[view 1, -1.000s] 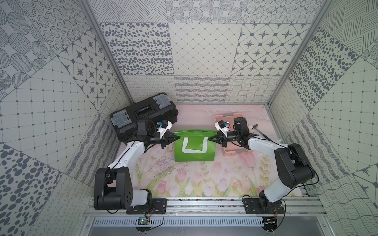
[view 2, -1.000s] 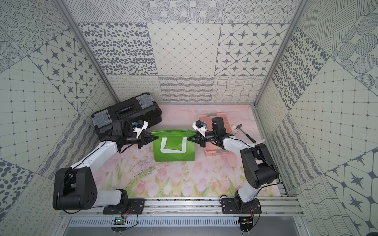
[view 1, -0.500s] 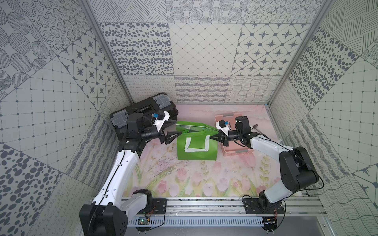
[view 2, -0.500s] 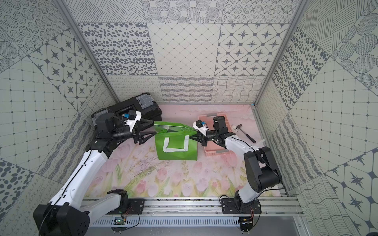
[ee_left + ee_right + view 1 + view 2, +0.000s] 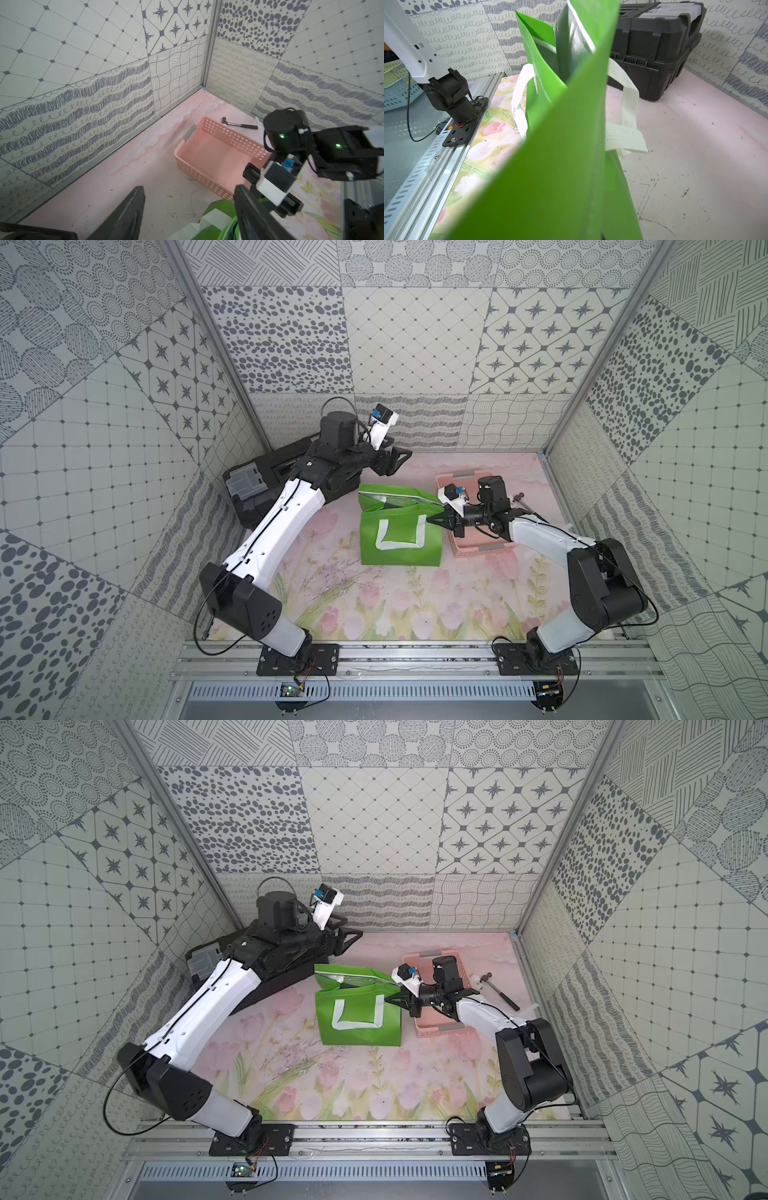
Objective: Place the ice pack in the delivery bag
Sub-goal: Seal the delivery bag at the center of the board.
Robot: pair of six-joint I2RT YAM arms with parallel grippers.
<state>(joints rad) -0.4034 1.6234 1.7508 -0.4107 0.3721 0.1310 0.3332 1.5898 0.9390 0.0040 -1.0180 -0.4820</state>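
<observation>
The right gripper [image 5: 434,519] is clamped on the top edge of the green delivery bag [image 5: 399,539], which stands upright on the flowered mat [image 5: 374,605] straight ahead of its fingertips, its foil-lined mouth apparently partly open. The pink basket [image 5: 484,548] sits just beneath that gripper's wrist. The left gripper [image 5: 397,462] hangs raised with jaws spread wide and empty, the bag just below its fingertips and the black toolbox [image 5: 286,464] behind it, under the arm.
</observation>
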